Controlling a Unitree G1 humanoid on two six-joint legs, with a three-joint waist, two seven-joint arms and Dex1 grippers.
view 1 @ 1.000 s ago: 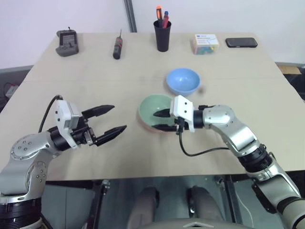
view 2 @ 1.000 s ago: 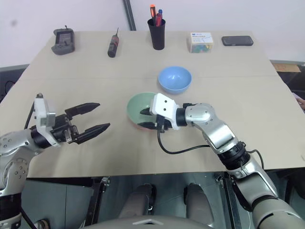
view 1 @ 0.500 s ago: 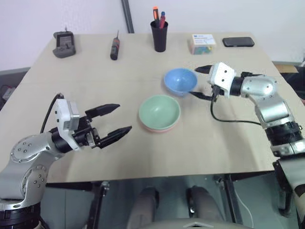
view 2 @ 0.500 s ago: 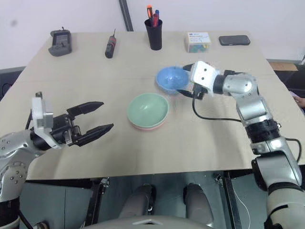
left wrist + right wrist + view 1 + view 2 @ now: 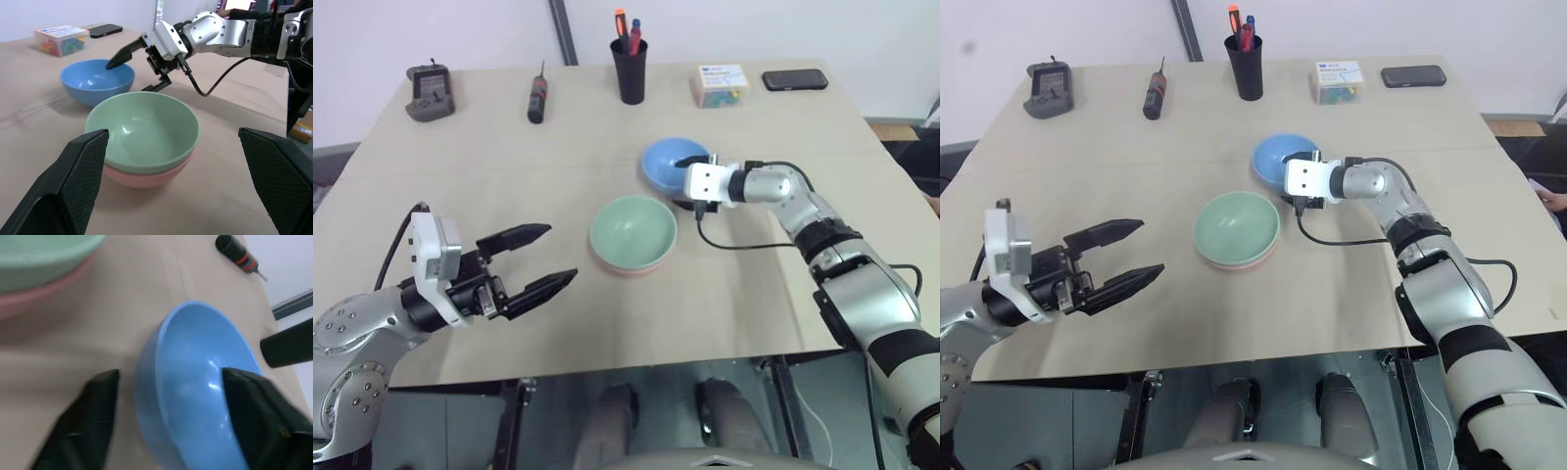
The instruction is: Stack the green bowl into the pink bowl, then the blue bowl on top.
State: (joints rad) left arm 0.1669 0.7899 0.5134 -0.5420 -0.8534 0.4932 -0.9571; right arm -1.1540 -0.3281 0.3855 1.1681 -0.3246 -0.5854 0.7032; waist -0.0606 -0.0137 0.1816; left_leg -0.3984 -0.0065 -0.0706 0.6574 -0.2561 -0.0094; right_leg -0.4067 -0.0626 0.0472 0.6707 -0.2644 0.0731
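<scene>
The green bowl (image 5: 633, 231) sits nested in the pink bowl (image 5: 631, 267) at the table's middle; only the pink rim shows beneath it. Just behind and to the right stands the blue bowl (image 5: 668, 160), upright on the table. My right gripper (image 5: 682, 182) is at the blue bowl's near right side, open. One finger (image 5: 120, 58) reaches over the rim into the bowl and the other (image 5: 155, 87) is outside the wall. The right wrist view shows that rim (image 5: 156, 340) between the two fingers with gaps on both sides. My left gripper (image 5: 561, 253) hovers open and holds nothing, left of the stacked bowls.
Along the far edge stand a black device (image 5: 426, 91), a screwdriver (image 5: 536, 98), a black pen cup (image 5: 628, 69), a clear box of coloured bits (image 5: 722, 85) and a phone (image 5: 795, 79). The table's front edge (image 5: 607, 354) runs just below my left gripper.
My right gripper let go of the green bowl, left it in the pink bowl, and moved back and to the right to straddle the blue bowl's rim. The left gripper barely moved.
</scene>
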